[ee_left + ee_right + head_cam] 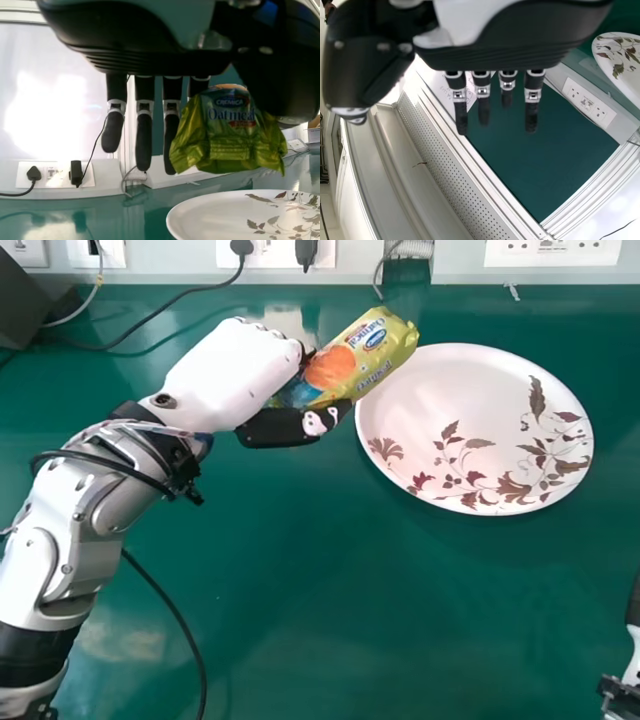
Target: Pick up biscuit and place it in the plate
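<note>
Head view: yellow biscuit packet (pixel 368 352)

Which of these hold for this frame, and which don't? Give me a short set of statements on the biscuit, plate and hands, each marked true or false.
1. The left hand has the biscuit packet between its thumb and fingers. True.
2. The biscuit packet is already lying on the plate. False: it is held up in the left hand, at the plate's left rim in the head view.
3. The plate has a leafy pattern. True.
4. The right hand is curled round a cup. False: its fingers are straight and it holds nothing.
5. The tabletop is green. True.
</note>
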